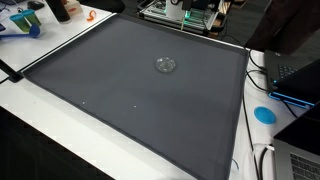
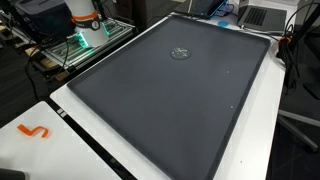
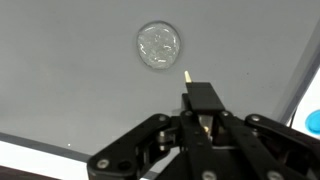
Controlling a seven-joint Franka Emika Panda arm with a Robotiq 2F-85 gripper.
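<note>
Clear disc sits on the grey mat, just ahead of your gripper, up and left in the wrist view. It's round, so no long axis to line up with. Jaws look clenched on a thin stick.

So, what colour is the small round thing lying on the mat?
The round thing is clear and glassy, and the dark grey mat shows through it. The wrist view shows it best.
</note>
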